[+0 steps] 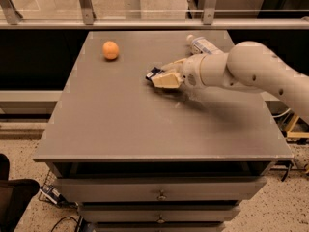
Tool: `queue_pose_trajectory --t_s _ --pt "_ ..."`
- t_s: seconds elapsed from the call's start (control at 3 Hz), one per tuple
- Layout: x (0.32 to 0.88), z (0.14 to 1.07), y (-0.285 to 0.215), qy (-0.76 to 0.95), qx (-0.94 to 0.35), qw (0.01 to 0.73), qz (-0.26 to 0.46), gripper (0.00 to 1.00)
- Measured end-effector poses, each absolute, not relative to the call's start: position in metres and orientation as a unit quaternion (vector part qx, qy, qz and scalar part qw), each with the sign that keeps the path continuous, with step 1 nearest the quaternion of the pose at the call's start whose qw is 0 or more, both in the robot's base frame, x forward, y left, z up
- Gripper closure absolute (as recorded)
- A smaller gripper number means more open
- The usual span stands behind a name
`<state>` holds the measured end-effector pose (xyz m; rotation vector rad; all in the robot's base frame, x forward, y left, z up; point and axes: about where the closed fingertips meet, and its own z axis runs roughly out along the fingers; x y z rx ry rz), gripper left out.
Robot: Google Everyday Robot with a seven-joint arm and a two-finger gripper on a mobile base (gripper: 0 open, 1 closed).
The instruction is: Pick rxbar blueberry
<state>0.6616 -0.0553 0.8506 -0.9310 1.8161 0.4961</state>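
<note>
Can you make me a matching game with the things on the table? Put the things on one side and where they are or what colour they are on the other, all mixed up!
Things:
1. orange fruit
2. clear bottle
3. rxbar blueberry
4. gripper

Clues:
A. lying down at the far right of the table, behind the arm
B. cream-coloured, reaching in from the right to the middle of the table
C. all alone at the far left
D. dark blue, peeking out at the gripper's tip

Pairs: 1-C, 2-A, 3-D, 4-B

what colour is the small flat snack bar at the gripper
Dark navy bar wrapper, camera view; gripper partly covers it.
</note>
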Motion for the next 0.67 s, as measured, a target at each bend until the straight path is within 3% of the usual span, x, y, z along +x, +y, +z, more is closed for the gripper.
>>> queue_pose_trajectory --t_s 0.67 --pt "0.659 0.953 -0.078 0.719 -0.44 0.511 0.166 1.0"
